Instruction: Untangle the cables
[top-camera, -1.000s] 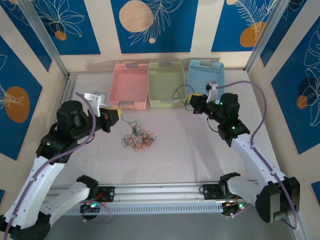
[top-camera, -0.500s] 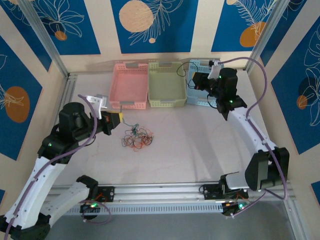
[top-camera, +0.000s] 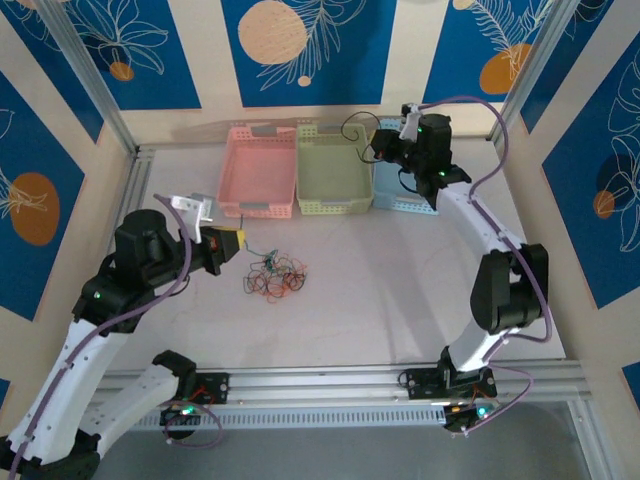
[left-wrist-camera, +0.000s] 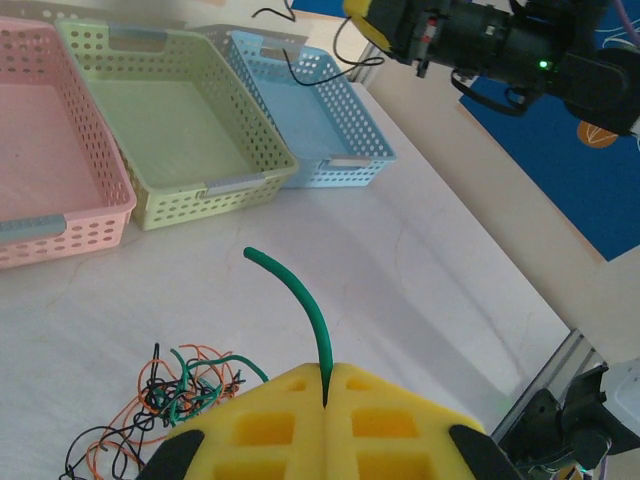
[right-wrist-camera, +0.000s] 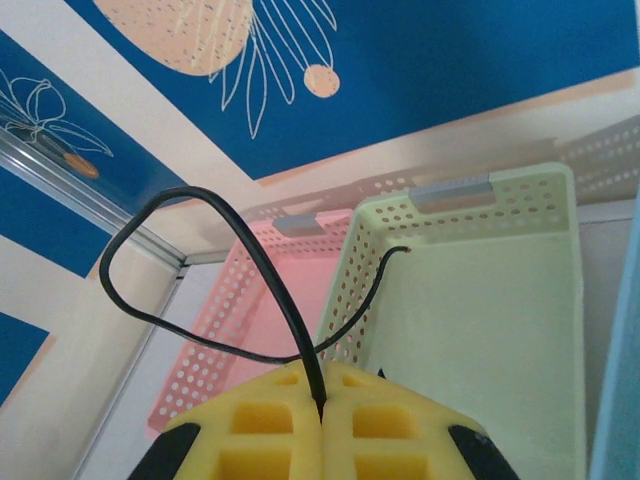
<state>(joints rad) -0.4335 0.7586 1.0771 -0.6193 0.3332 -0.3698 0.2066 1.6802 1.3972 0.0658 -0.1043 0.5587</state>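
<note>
The right gripper (top-camera: 380, 151) has swung over the green basket (top-camera: 335, 208) pinching a black wire (right-wrist-camera: 200, 195); the left gripper (left-wrist-camera: 328, 385) pinches a green wire (left-wrist-camera: 305, 300) by the pile (top-camera: 272, 278), so tugging could drag it.

Right arm stretches far out, right gripper (top-camera: 380, 152) closed above the green basket's (top-camera: 335, 175) right rim; left gripper (top-camera: 238, 240), closed too, sits near-left of it

White shells and black joints clad the left arm (top-camera: 75, 360) and right arm (top-camera: 470, 215). A lilac cable (top-camera: 455, 98) trails each, green lamps (left-wrist-camera: 543, 64) glow, and the left pincer (left-wrist-camera: 325, 375) and right pincer (right-wrist-camera: 320, 385) wear pocketed yellow foam.
</note>
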